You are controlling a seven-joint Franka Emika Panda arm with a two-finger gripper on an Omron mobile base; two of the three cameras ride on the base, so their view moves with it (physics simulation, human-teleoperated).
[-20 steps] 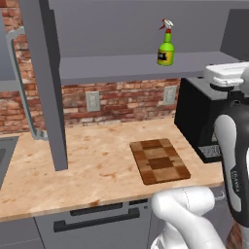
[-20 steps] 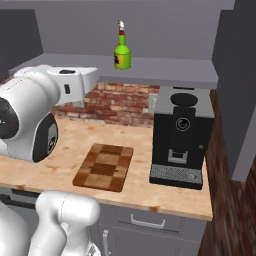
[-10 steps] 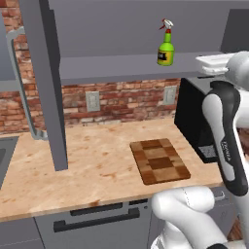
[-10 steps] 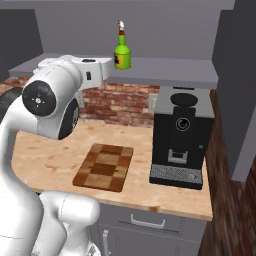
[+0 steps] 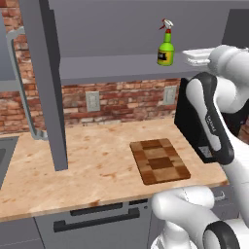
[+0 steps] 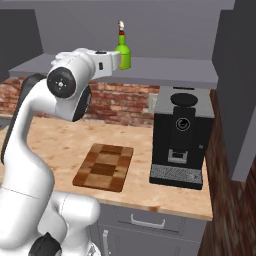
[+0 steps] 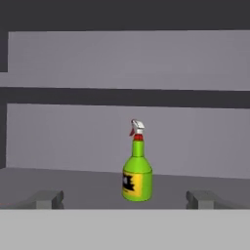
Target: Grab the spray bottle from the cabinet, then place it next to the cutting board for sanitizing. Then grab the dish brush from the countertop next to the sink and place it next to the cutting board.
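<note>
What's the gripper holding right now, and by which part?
Nothing. The gripper is open, and the spray bottle stands free on the cabinet shelf ahead, centred between the fingers, untouched.

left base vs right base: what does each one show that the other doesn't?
Left base view alone: the open cabinet door with its long silver handle, a corner of the sink and two wall outlets.

Right base view alone: the front of the black coffee machine.

Both: the green spray bottle upright on the cabinet shelf, the checkered cutting board flat on the counter, the brick wall, and the white arm raised toward the bottle.
</note>
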